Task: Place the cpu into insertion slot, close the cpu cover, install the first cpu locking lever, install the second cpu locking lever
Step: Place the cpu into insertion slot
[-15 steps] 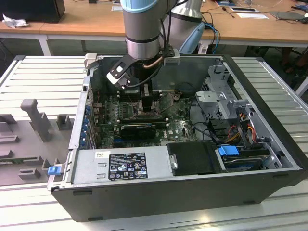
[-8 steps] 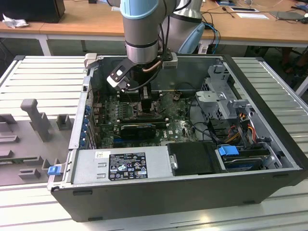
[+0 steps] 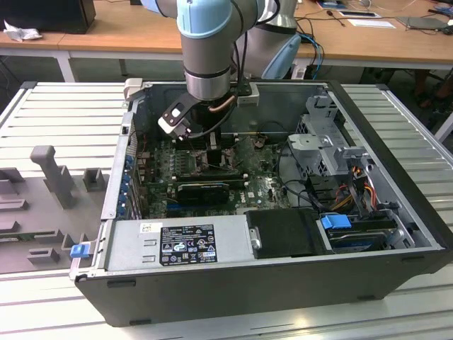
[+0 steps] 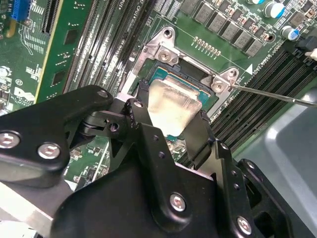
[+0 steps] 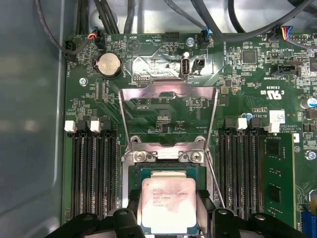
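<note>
Silver cpu (image 5: 168,206) sits clamped inside the end effector (image 5: 169,196).

Arm (image 3: 205,42): end joints upright, wrist aimed straight down. Hand (image 4: 172,106): black, two-fingered, shown in both wrist views. Fingers (image 4: 204,130) drawn in, one on each side of cpu (image 5: 168,203), pressed against its opposite edges. Linkage plates and screws directly behind fingers.

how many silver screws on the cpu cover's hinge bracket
2: silver round screws side by side on the grey metal bracket, between the open silver cover frame and the pale square cpu. Others may be hidden.
</note>
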You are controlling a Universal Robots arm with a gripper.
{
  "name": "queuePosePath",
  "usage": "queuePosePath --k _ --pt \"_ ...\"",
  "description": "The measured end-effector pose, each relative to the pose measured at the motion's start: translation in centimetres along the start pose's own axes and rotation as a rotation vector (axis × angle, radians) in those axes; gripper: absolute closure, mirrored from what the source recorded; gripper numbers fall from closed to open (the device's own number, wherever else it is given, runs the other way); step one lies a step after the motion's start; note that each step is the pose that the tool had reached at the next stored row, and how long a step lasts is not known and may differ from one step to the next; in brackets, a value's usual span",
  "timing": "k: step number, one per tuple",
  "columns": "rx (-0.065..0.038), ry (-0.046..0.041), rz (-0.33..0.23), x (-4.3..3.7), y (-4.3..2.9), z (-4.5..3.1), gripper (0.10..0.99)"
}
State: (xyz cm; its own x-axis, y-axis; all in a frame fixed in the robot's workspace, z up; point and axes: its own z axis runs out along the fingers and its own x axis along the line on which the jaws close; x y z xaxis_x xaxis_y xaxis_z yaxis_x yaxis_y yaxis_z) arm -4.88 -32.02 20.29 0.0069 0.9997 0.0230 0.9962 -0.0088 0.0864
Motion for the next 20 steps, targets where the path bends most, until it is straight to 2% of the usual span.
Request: queuePosePath --k 5,6,9,13,15,16,17,18,19,20 --pt "0.0 0.0 0.0 0.0 0.0 0.01 0.549" --pt "0.0 0.0 0.0 0.0 0.0 0.01 0.486" --pt "0.0 -0.0001 0.0 0.01 0.0 -0.05 0.486" --pt "0.0 -0.0012 0.0 0.02 0.06 -0.62 0.502" --pt "0.0 -0.0014 0.0 0.02 0.07 -0.84 0.631" --pt "0.0 -0.0015 0.001 0.03 0.09 -1.03 0.749" --pt "0.0 -0.0015 0.001 0.03 0.1 -1.17 0.812" --pt "0.0 -0.0015 0.001 0.04 0.12 -1.3 0.933" --pt "0.0 -0.0016 0.001 0.04 0.12 -1.37 0.98" --pt "0.0 -0.0017 0.001 0.04 0.13 -1.43 0.98"
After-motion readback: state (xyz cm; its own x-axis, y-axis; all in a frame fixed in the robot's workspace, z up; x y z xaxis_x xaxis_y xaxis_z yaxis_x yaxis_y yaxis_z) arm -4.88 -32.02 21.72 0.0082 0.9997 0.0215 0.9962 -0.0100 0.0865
